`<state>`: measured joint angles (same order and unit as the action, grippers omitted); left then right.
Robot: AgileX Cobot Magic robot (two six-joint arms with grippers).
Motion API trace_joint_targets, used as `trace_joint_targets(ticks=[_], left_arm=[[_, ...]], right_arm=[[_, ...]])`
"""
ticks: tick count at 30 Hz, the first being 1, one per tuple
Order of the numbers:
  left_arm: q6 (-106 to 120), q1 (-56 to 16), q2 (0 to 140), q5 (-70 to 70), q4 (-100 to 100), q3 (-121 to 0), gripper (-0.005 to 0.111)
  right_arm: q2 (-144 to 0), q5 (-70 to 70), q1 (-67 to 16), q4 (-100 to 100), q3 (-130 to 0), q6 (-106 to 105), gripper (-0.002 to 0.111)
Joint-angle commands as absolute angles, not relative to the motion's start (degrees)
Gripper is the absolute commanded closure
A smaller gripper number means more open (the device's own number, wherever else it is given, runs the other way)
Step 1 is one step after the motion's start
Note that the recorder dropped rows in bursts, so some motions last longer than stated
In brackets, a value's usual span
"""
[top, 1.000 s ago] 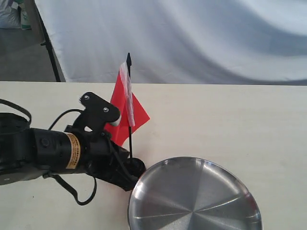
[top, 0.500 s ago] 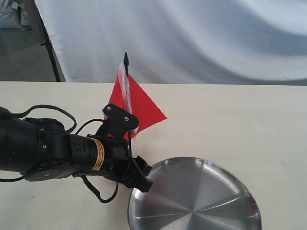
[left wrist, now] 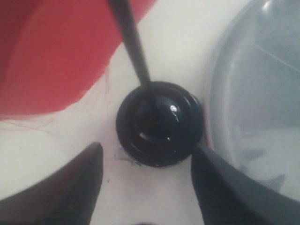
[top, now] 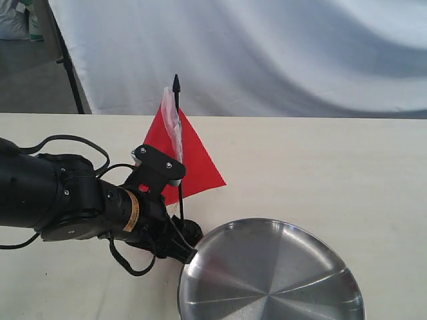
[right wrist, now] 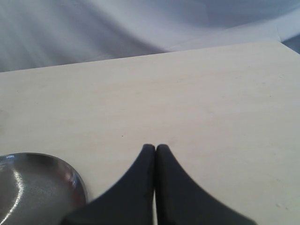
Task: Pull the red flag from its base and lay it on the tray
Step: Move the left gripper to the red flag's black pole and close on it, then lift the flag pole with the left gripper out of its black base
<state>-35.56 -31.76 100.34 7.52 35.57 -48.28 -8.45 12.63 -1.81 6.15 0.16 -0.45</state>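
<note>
The red flag stands upright on its thin black pole, which is seated in the small black round base on the table. The base touches or nearly touches the rim of the steel tray. My left gripper is open and low at the base, one finger on each side, with the tips just short of it. Red cloth and the pole fill the space beyond it. My right gripper is shut and empty above bare table; the tray rim shows beside it.
The left arm's black body and its cables lie across the table's left front. A white cloth backdrop hangs behind the table's far edge, with a black stand leg at the back left.
The left gripper swung right toward the tray's edge, then drew back a little to the left, uncovering the base. The flag cloth has turned and spread toward the right.
</note>
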Motion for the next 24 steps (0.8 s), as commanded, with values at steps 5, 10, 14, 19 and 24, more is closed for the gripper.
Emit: trace_joint_targets(ticks=[5,10,14,19,24], left_arm=[[-36.0,-31.9,100.4,4.3,37.1,-50.7,0.053],[-36.0,-31.9,101.5,4.7,37.1,-51.9,0.053],[-35.9,-31.9,104.2,4.8,37.3,-53.2,0.053],[-35.8,-31.9,108.7,5.3,37.3,-55.2,0.074],[-35.4,-31.9,108.6,5.7,42.0,-55.2,0.107]], right_arm=[[-8.2,12.5,-1.6,6.1,0.0,-0.6,0.109],[-8.2,12.5,-1.6,6.1,0.0,-0.6,0.109],[-8.2,12.5,-1.6,6.1,0.0,-0.6,0.109],[-8.2,12.5,-1.6,6.1,0.0,-0.6,0.109],[-8.2,12.5,-1.6,6.1,0.0,-0.6,0.109]])
